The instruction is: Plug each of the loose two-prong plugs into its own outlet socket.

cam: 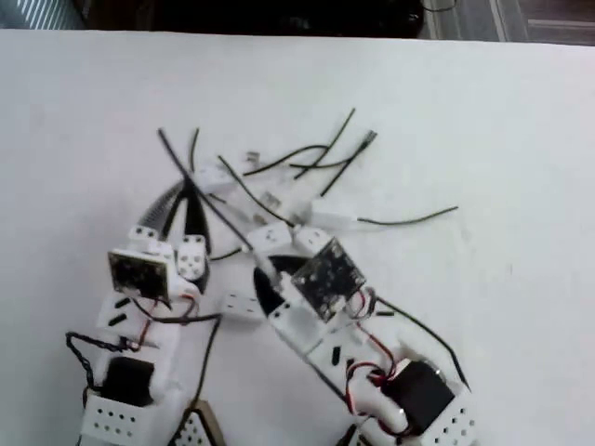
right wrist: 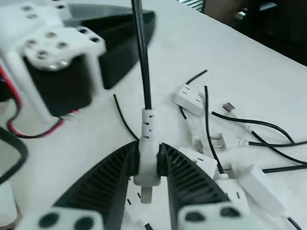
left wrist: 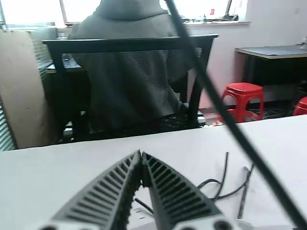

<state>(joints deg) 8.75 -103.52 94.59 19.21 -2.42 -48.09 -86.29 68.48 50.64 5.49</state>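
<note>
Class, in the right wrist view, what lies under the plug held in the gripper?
Under the plug, clamped in the right gripper, a white outlet socket shows dark slots. The gripper's fingers cover the rest of it.

My right gripper [right wrist: 148, 148] has black ribbed jaws, and between them I see a white plug [right wrist: 147, 160] with a black cord [right wrist: 141, 57]. Beyond the jaws, white outlet sockets [right wrist: 189, 99] and black loose cords [right wrist: 268, 125] lie on a white table [right wrist: 192, 43]. My left gripper [left wrist: 142, 155] is ribbed black too.
</note>
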